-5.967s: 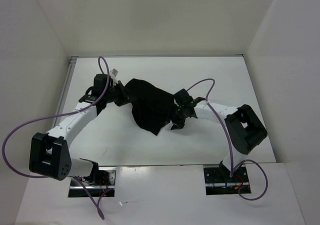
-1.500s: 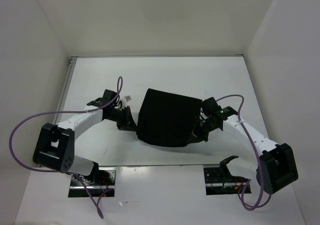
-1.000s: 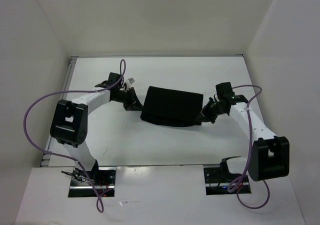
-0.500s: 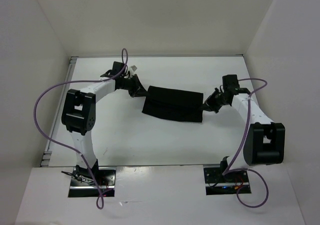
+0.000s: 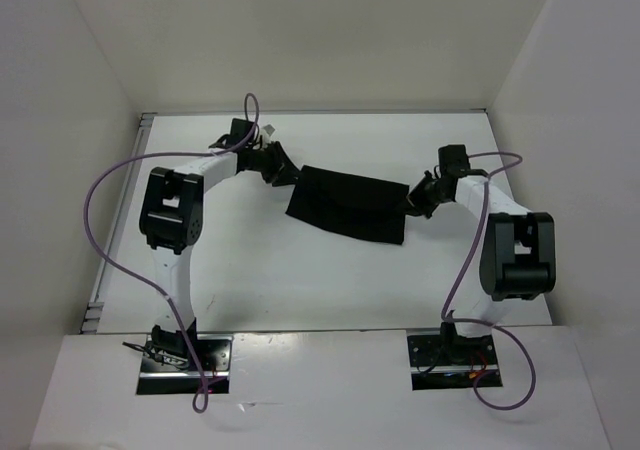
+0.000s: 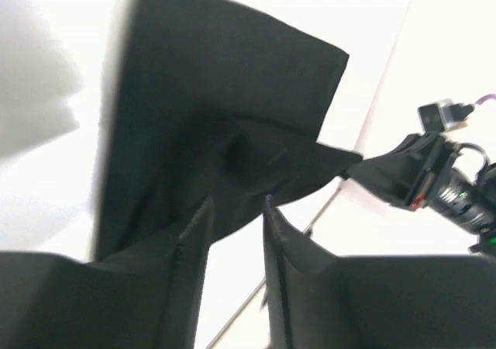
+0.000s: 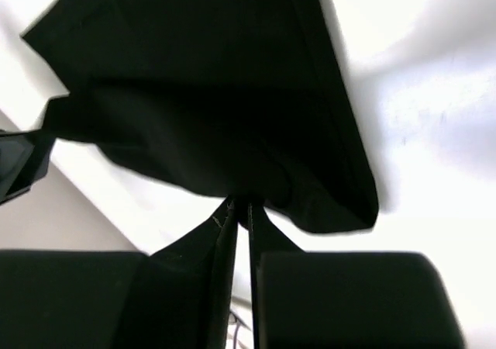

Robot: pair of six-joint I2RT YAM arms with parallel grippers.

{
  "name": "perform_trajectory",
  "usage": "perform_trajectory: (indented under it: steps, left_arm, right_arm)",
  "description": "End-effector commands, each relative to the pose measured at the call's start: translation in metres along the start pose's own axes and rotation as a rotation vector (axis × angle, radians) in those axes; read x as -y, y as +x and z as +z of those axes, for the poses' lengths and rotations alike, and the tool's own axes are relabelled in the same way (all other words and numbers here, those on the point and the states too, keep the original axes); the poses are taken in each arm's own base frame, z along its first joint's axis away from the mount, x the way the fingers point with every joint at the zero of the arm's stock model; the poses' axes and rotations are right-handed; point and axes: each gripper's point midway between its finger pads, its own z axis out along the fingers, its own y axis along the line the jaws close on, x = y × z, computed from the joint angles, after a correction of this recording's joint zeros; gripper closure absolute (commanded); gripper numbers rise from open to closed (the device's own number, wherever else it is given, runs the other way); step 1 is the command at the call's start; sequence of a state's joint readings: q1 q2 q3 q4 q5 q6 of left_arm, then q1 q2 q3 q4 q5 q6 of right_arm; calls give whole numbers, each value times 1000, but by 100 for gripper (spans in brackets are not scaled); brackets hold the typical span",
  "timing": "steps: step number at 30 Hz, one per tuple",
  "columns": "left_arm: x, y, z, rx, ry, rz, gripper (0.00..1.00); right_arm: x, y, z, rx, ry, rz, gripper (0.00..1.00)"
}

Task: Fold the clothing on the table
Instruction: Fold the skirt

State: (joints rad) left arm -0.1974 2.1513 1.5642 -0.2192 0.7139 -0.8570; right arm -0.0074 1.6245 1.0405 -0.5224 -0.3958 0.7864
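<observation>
The left gripper [image 6: 236, 203] has its two fingers parted by a modest gap, narrow rather than wide. White shows between them lower down, and the dark hem of the clothing [image 5: 350, 205] lies just at their tips. From its wrist view I cannot tell whether the fabric touches the pads, but nothing looks clamped. The right gripper [image 7: 240, 202] has its fingers almost together, with only a thin slit between them. Its tips meet the garment's opposite hem, and I cannot tell whether that hem is pinched or merely touched. Between the two grippers, the black garment lies on the white table [image 5: 300, 280] as a folded band, its upper layer raised toward the grippers. Its long axis runs left to right between the two arms, and the right end slants a little toward the near edge. The left gripper sits at the far corner of the band's left short end, and the right gripper is at the upper part of its right short end, so each arm has its own end directly in front of its fingers and neither is clearly nearer. In the wrist views the layers look loosely stacked and bulge slightly near each gripper. My judgement is that any further fold would go across the long axis, carrying one short end over toward the other. Both arms would first need to come clear of the hems without dragging the top layer askew.
</observation>
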Motion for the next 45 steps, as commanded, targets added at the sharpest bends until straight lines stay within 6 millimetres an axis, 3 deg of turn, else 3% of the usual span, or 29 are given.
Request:
perform_trajectory:
  steps: [1, 2, 3, 5, 6, 7, 11, 13, 14, 16, 18, 19, 20, 21, 23, 24, 25, 26, 27, 29, 31, 32, 35, 36, 37, 39, 41, 43, 45]
  left_arm:
    - [18, -40, -1, 133, 93, -6, 50]
    - [21, -46, 2, 144, 107, -10, 49]
    - [36, -60, -1, 178, 132, 9, 46]
    - [42, -75, 4, 202, 143, 4, 35]
    - [48, -84, 3, 225, 148, 18, 35]
    - [66, -93, -4, 247, 177, 34, 35]
    - [89, -103, -22, 286, 215, 64, 33]
    - [85, -92, -26, 272, 206, 79, 32]
    - [93, -86, -34, 269, 221, 92, 32]
    - [79, -58, -28, 195, 218, 102, 37]
    - [81, -32, -29, 147, 217, 149, 52]
    - [76, -10, -24, 103, 193, 146, 78]
    - [72, 2, -21, 79, 179, 150, 90]
    - [70, 13, -19, 52, 174, 156, 98]
    - [67, 42, -10, -24, 185, 184, 100]
    - [69, 50, -8, -51, 194, 201, 99]
    - [62, 59, -3, -83, 183, 217, 71]
    - [59, 58, 0, -89, 177, 221, 54]
    - [58, 64, 6, -105, 175, 233, 46]
    - [55, 59, 15, -89, 139, 228, 33]
    - [47, 56, 27, -90, 101, 211, 34]
    - [54, 44, 29, -63, 89, 219, 47]
    - [42, 37, 43, -78, 52, 188, 81]
    - [45, 32, 46, -72, 59, 183, 86]
    - [37, 32, 54, -83, 47, 156, 87]
    - [34, 34, 61, -113, 66, 125, 81]
    - [39, 32, 63, -116, 94, 122, 70]
    - [41, 31, 63, -112, 99, 128, 57]
    - [40, 25, 64, -85, 79, 130, 51]
  right_arm:
    - [-34, -52, -2, 173, -88, -83, 83]
    - [-46, -62, -4, 201, -117, -98, 78]
    - [-57, -74, -2, 234, -152, -117, 76]
    - [-76, -89, -6, 280, -202, -133, 74]
    - [-95, -101, -17, 329, -254, -160, 71]
    - [-101, -109, -18, 354, -261, -166, 70]
    - [-124, -135, -42, 474, -276, -238, 62]
    - [-123, -133, -45, 468, -261, -254, 62]
    - [-120, -128, -49, 450, -240, -255, 62]
    - [-123, -105, -41, 389, -210, -300, 70]
    - [-108, -85, -36, 353, -125, -303, 80]
    - [-98, -64, -26, 300, -96, -312, 87]
    - [-92, -55, -20, 273, -79, -314, 89]
    - [-88, -46, -16, 243, -69, -317, 89]
    - [-76, -24, -4, 185, -36, -328, 87]
    - [-74, -17, 0, 170, -29, -344, 80]
    - [-70, -14, 3, 167, -15, -348, 74]
    - [-71, -16, 0, 181, -13, -362, 74]
    - [-70, -10, 2, 183, 8, -377, 72]
    - [-64, -9, 3, 194, 50, -391, 72]
    - [-65, -10, 2, 207, 63, -388, 72]
    - [-66, -8, 3, 210, 67, -395, 73]
    - [-62, -5, 4, 207, 91, -399, 80]
    - [-58, -2, 7, 199, 111, -402, 80]
    - [-52, 0, 10, 181, 132, -398, 80]
    - [-45, 1, 20, 156, 161, -392, 78]
    - [-38, 3, 26, 136, 184, -387, 69]
    - [-41, 3, 26, 134, 172, -397, 63]
    - [-46, 0, 27, 140, 165, -399, 61]
